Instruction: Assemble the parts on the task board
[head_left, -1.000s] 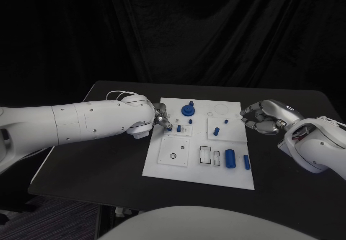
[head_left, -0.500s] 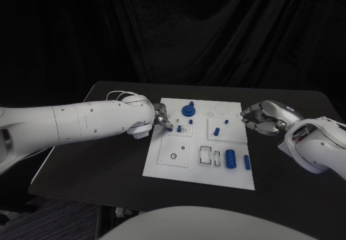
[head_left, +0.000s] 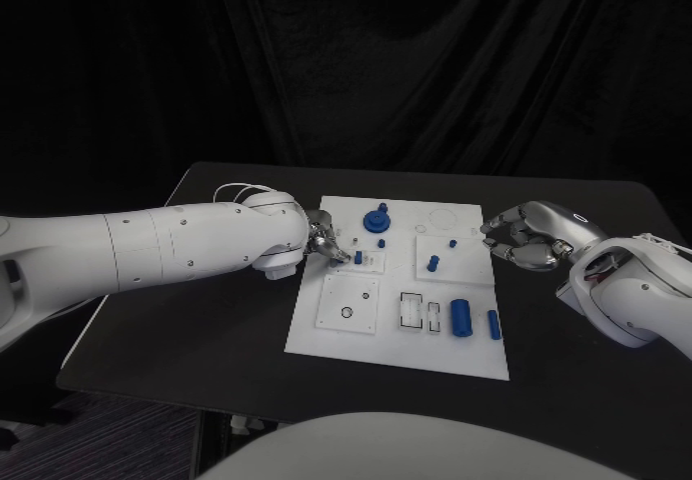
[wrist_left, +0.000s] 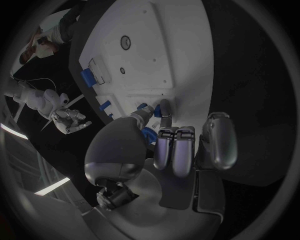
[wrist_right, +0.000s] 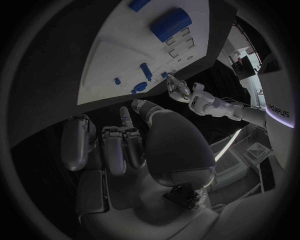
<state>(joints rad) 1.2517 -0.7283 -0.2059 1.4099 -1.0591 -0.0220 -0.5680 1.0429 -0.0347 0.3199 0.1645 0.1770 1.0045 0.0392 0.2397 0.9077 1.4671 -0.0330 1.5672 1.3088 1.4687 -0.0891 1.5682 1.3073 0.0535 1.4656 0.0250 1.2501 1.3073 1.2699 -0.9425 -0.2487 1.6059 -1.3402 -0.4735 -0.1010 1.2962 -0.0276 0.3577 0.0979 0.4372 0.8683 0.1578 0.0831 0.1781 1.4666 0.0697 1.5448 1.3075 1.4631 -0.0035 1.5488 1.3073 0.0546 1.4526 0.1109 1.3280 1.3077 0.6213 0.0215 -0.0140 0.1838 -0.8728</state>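
Fingers (head_left: 330, 246) of the left hand (head_left: 320, 240) pinch a small blue peg (head_left: 358, 257) at the task board (head_left: 346, 335) left edge, right hand (head_left: 522, 238) curled empty off the board's right edge; a tilt could jam it.

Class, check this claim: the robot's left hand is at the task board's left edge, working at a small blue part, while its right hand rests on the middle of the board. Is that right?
One detail is wrong. The right hand is not on the middle of the task board; the head view shows it off the board's right edge, over the black table. The left hand is at the left edge by a small blue part.
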